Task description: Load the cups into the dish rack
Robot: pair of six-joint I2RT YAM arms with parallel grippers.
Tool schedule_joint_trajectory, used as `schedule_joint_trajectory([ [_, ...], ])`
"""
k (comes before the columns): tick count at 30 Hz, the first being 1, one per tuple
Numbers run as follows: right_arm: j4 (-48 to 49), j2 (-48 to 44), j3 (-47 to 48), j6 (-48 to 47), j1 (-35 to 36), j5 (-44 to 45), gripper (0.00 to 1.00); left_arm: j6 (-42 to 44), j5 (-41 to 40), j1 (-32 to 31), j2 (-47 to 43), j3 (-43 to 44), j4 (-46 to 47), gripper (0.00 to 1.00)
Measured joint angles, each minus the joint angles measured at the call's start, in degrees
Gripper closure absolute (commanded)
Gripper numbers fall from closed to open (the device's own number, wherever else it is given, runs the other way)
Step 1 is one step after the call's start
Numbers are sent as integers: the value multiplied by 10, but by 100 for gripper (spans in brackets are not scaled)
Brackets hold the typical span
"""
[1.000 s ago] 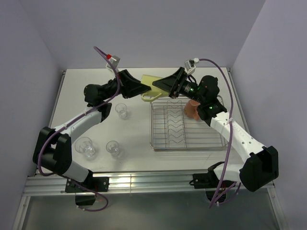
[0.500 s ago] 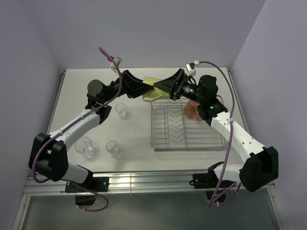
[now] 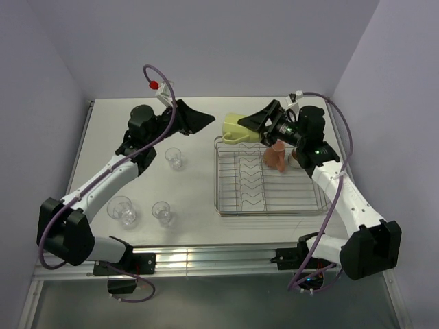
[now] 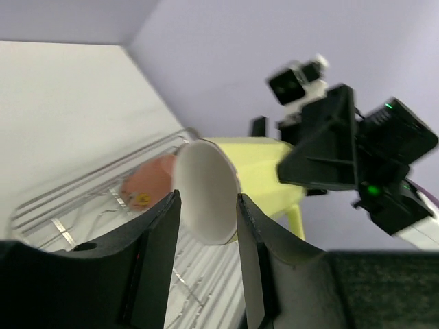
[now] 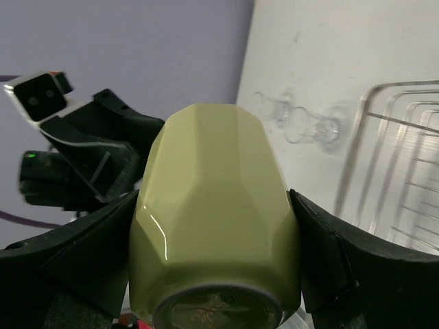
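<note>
You are partway through loading the dish rack (image 3: 271, 212). The pink mug (image 3: 276, 157) is already lying inside near the middle of the rack's 12 o'clock side. Three clear tumblers (image 3: 174, 158) are standing out on the table (image 3: 199, 188), off the rack's 9 o'clock side and not yet loaded.

Your right gripper (image 3: 252, 125) is carrying the yellow-green mug (image 3: 233, 126) on its side in the air over the rack's 11 o'clock corner. Its fingers (image 5: 322, 264) are pressing the faceted wall from both sides.

Your left gripper (image 3: 206, 120) is hanging at the mug's 9 o'clock, facing the mug's open mouth. Its fingers (image 4: 154, 257) are standing well apart and gripping nothing, and the overhead view is showing a gap between them and the mug.
</note>
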Motion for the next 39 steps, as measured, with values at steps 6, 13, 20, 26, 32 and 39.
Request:
schedule_joint_trajectory([
  [6, -138, -32, 19, -75, -71, 16, 100, 52, -119, 0, -25, 87, -216, 56],
  [13, -354, -80, 69, -174, -106, 123, 100, 137, -197, 0, -83, 138, -432, 50],
  [20, -518, -85, 122, -240, -113, 264, 100, 197, -206, 0, -149, 111, -524, 49],
  [26, -605, -83, 128, -277, -127, 392, 100, 220, -204, 0, -187, 57, -539, 49],
  [32, -627, -44, 127, -299, -150, 440, 100, 225, -190, 1, -188, 40, -540, 50],
  [39, -613, -9, 114, -314, -174, 451, 100, 225, -179, 1, -194, 23, -535, 50],
])
